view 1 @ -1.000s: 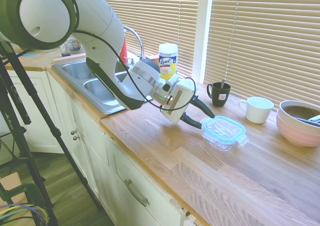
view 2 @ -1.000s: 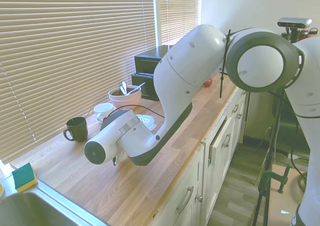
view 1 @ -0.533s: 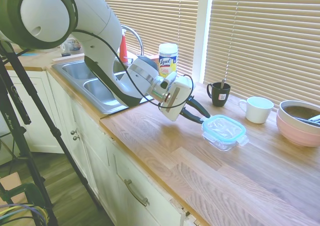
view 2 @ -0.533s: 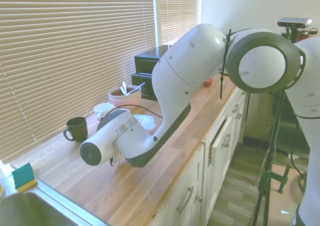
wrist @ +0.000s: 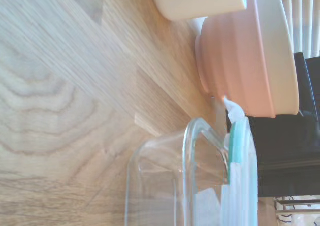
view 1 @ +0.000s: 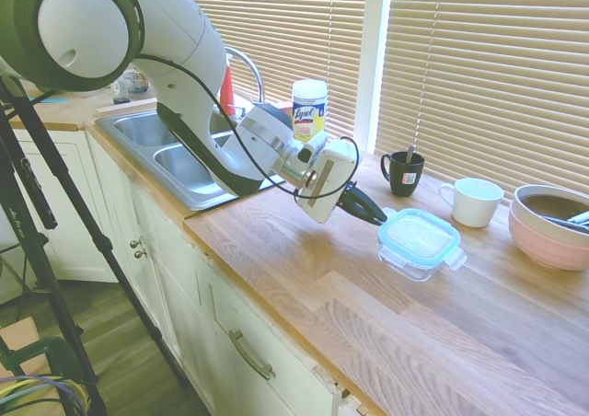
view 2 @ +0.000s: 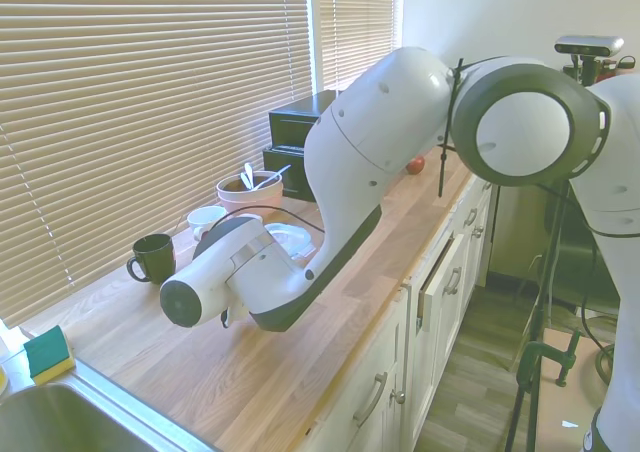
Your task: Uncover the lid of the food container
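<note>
Item: food container (view 1: 416, 261), clear glass, rounded-square, on the wooden countertop (view 1: 368, 315). In the first exterior view it sits right of picture centre, at about 4 o'clock from the gripper's tips. The wrist view shows its thick glass wall (wrist: 165, 186) from close by.

Item: lid (view 1: 419, 236), clear with a light-blue rim, lying on top of the container; a snap tab juts out at its right corner. In the wrist view the rim (wrist: 239, 171) appears as a pale teal band along the glass edge. In the second exterior view only a pale part of the lid (view 2: 285, 238) shows behind the arm.

Item: gripper (view 1: 375, 216), dark fingers (view 1: 361, 204) pointing toward 4 o'clock, tips just beside the lid's near-left edge. The fingers look drawn close together with nothing seen between them; contact with the lid cannot be told.

Item: wipes canister (view 1: 309, 110), yellow and white, label reading "Lysol", at 11 o'clock from the container, by the sink (view 1: 170, 149).

Item: black mug (view 1: 403, 171), at 12 o'clock from the container; a small white label on its side, not legible.

Item: white cup (view 1: 473, 201), at 1 o'clock.

Item: pink bowl (view 1: 550, 241) with a cream bowl (view 1: 552, 209) nested in it, at 3 o'clock, well apart from the container.

Item: green-and-yellow sponge (view 2: 46, 353), near the sink edge in the second exterior view.
</note>
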Robot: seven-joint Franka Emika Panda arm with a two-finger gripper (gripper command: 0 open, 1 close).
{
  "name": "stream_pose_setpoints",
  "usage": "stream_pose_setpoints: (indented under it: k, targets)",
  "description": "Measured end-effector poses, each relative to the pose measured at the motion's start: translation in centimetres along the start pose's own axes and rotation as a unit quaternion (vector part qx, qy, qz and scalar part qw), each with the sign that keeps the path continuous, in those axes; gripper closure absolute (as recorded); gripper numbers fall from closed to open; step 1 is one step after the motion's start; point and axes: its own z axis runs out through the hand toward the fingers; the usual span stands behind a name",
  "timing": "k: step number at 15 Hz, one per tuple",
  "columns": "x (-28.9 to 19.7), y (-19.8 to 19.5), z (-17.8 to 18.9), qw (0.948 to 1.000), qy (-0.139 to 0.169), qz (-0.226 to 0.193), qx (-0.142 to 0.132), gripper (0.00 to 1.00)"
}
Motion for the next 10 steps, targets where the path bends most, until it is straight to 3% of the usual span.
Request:
stream_pose_setpoints:
  k: [6, 10]
  targets:
    - [3.4, 2.2, -0.8, 0.9995, 0.013, 0.024, -0.016, 1.0]
    - [6.5, 5.5, 0.6, 0.9979, 0.015, 0.049, -0.04, 1.0]
